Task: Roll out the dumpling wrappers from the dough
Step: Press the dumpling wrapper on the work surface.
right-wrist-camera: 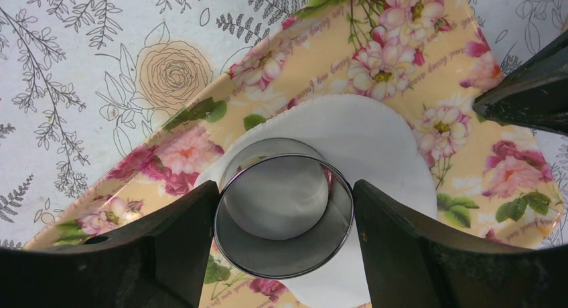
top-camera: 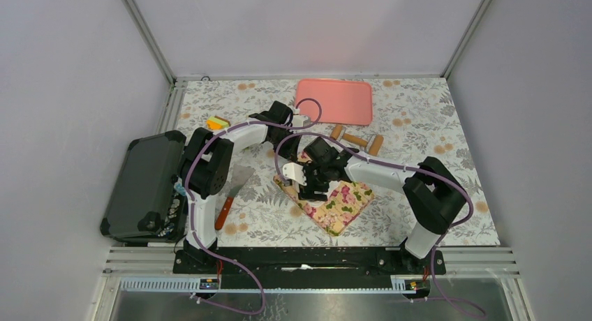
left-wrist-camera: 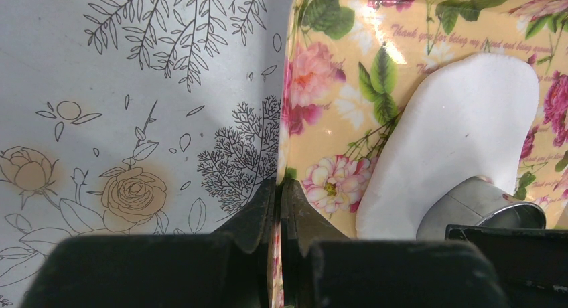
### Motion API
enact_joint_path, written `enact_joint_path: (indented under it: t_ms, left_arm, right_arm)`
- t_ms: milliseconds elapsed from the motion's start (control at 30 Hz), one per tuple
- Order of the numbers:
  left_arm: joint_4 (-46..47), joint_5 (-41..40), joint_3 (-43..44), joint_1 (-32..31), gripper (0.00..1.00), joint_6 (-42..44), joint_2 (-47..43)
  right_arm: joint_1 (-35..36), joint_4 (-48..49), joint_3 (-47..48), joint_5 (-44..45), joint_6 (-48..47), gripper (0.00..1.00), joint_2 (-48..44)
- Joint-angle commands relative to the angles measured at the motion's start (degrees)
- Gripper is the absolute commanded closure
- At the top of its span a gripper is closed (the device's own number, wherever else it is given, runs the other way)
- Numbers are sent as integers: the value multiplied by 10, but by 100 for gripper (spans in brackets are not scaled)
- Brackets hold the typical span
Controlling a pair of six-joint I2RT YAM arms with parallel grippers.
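Observation:
The dough (right-wrist-camera: 375, 137) is a thin flat white sheet on a floral board (right-wrist-camera: 469, 154). My right gripper (right-wrist-camera: 285, 211) is shut on a shiny metal ring cutter (right-wrist-camera: 285, 258), which stands on the sheet's near part. Dough shows inside the ring; I cannot tell whether it is cut free. No separate dumpling wrappers are in view. My left gripper (left-wrist-camera: 280, 187) is shut on the board's edge (left-wrist-camera: 295, 120), with the dough (left-wrist-camera: 462, 114) and ring (left-wrist-camera: 475, 207) to its right. From above, both grippers, right (top-camera: 315, 188) and left (top-camera: 285, 176), meet at the board (top-camera: 345, 208).
A pink tray (top-camera: 334, 101) lies at the back. A wooden rolling pin (top-camera: 356, 139) rests behind the board. A red-handled scraper (top-camera: 234, 188) lies left of the board, beside a black case (top-camera: 139, 188). A small orange and green item (top-camera: 218, 123) sits at the far left.

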Motion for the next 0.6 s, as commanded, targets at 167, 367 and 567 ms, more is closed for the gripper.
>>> enact_joint_path:
  t_ms: [167,367,567]
  left_arm:
    - [18,-46,-12,0,100,6,3]
    - [17,-48,-10,0,100,6,5]
    - [18,-46,-10,1,99,5,5]
  right_arm:
    - [4,-53,-62,57,76,33,4]
    - [8,-55,-54,42,81,5,-15]
    - [7,-56,-1,50,91,0,-54]
